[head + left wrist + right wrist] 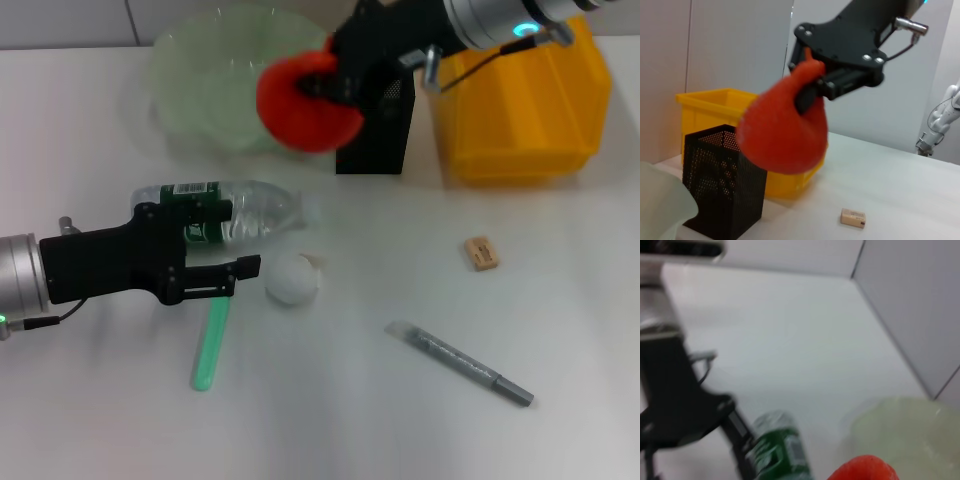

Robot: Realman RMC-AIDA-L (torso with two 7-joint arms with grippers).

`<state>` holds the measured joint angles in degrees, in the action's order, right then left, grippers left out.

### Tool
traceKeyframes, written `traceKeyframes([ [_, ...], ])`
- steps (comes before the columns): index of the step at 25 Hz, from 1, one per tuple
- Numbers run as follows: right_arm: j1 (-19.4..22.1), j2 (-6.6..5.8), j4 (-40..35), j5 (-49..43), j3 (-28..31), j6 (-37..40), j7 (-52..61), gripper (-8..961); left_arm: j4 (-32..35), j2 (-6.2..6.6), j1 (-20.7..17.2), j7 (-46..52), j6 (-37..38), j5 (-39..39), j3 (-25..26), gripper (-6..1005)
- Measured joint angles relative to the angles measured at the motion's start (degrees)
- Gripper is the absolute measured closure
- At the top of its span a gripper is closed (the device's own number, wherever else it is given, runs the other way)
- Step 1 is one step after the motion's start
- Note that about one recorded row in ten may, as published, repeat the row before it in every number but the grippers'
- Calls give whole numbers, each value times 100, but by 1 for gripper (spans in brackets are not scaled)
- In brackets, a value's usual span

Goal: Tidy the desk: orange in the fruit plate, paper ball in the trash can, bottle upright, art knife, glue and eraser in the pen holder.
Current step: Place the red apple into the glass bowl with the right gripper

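On a white desk, the right gripper is clamped on the orange, held in the air at the edge of the pale green fruit plate, while the left gripper, fingers apart, hovers over the lying bottle, beside the paper ball.
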<state>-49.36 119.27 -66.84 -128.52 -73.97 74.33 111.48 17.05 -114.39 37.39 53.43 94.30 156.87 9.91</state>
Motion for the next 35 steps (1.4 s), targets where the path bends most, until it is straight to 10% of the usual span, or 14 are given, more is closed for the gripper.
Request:
traceKeyframes([
  [35, -1448, 44, 3279, 3077, -118, -4012, -1609, 903, 220, -100, -852, -373, -297, -2258, 11, 156],
])
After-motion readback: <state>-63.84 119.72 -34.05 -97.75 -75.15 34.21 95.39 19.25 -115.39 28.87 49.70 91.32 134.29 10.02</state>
